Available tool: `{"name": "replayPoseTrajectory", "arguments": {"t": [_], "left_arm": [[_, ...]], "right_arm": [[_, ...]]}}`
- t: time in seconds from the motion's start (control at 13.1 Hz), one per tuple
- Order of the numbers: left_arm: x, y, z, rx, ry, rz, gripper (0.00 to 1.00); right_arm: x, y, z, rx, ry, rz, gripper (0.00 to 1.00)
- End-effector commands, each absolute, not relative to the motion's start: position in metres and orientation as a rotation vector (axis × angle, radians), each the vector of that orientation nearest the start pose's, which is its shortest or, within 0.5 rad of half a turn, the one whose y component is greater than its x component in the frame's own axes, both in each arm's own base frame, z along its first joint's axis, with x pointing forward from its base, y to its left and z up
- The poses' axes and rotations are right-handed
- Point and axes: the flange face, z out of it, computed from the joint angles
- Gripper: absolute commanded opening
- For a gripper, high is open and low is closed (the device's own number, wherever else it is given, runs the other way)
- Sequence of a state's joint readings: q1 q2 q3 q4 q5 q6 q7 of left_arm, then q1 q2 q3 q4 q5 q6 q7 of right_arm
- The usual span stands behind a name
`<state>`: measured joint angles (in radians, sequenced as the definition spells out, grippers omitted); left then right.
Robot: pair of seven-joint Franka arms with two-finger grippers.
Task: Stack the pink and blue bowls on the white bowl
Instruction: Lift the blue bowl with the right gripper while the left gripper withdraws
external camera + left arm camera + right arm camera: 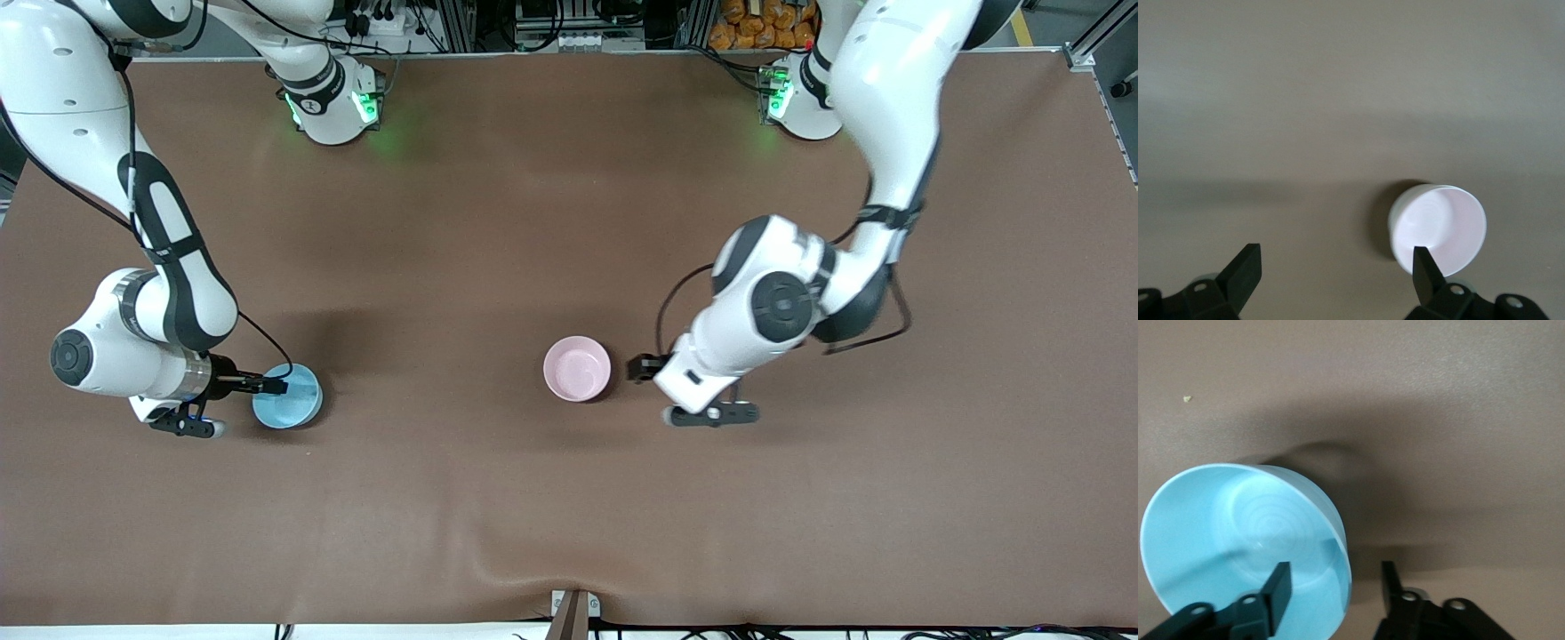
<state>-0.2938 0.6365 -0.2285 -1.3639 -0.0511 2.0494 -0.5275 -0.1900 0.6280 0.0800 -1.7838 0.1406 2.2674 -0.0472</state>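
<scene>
The light blue bowl (289,397) sits on the table at the right arm's end and also shows in the right wrist view (1238,533). My right gripper (267,388) (1335,577) is open. It straddles the bowl's rim, one finger inside and one outside. The pale pink bowl (578,368) stands near the table's middle and also shows in the left wrist view (1441,227). My left gripper (644,366) (1335,257) is open and empty, just beside the pink bowl toward the left arm's end. No separate white bowl is in view.
The brown table (498,222) holds nothing else. A small crumb (1187,399) lies near the blue bowl. A metal bracket (573,609) sits at the table edge nearest the front camera.
</scene>
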Motion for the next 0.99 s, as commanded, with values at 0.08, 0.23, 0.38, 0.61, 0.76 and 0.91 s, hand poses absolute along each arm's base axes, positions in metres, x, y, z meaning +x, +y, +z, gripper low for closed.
{"name": "replayPoseTrajectory", "arguments": {"t": [0.08,0.23,0.38,0.61,0.76,0.91], "left_arm": [[0.651,-0.289,0.401,-3.237,-0.108,0.035,1.0],[0.647,-0.281,0.418,-3.219,-0.122,0.047,1.0],[0.642,-0.263,0.44,-3.158,-0.114,0.051,1.0],[0.635,-0.207,0.492,-3.119,-0.175,0.07,1.0],[0.625,-0.165,0.533,-3.121,-0.17,0.082,1.0],[0.617,-0.123,0.567,-3.13,-0.097,0.053,1.0]], "right_arm": [[0.641,-0.075,0.193,-2.945,0.284,0.162,0.0],[0.642,-0.071,0.198,-2.946,0.273,0.16,0.0],[0.643,-0.07,0.204,-2.945,0.257,0.159,0.0],[0.644,-0.062,0.229,-2.945,0.229,0.157,0.0],[0.644,-0.036,0.255,-2.911,0.199,0.169,0.0],[0.644,-0.008,0.275,-2.866,0.203,0.174,0.0]]}}
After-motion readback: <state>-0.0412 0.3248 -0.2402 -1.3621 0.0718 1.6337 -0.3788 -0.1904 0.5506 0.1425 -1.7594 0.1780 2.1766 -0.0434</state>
